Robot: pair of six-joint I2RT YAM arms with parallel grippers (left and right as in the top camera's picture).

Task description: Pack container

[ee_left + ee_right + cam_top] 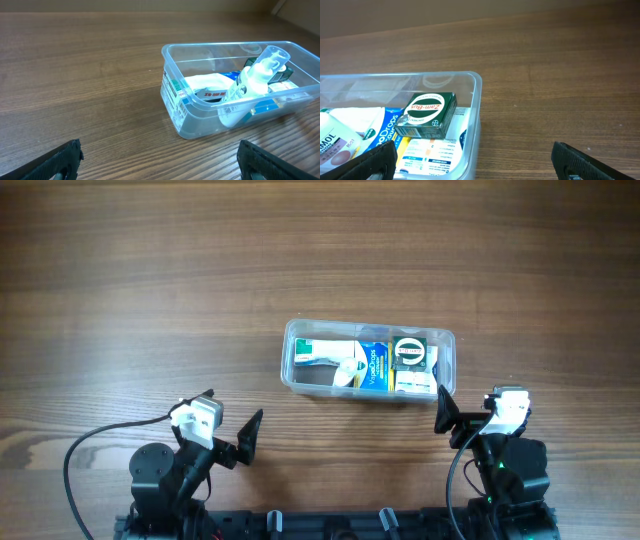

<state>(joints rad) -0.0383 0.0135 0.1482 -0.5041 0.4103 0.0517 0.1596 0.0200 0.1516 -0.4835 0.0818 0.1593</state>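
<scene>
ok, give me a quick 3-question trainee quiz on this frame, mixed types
1. In the overhead view, which end of the container holds the green box?
2. True or false: the spray bottle stands outside the container.
3. The right tool is: A) open and empty; B) shut on the green box; C) shut on the spray bottle.

Key: 1) the right end. 2) False, it leans inside the container. 3) A.
</scene>
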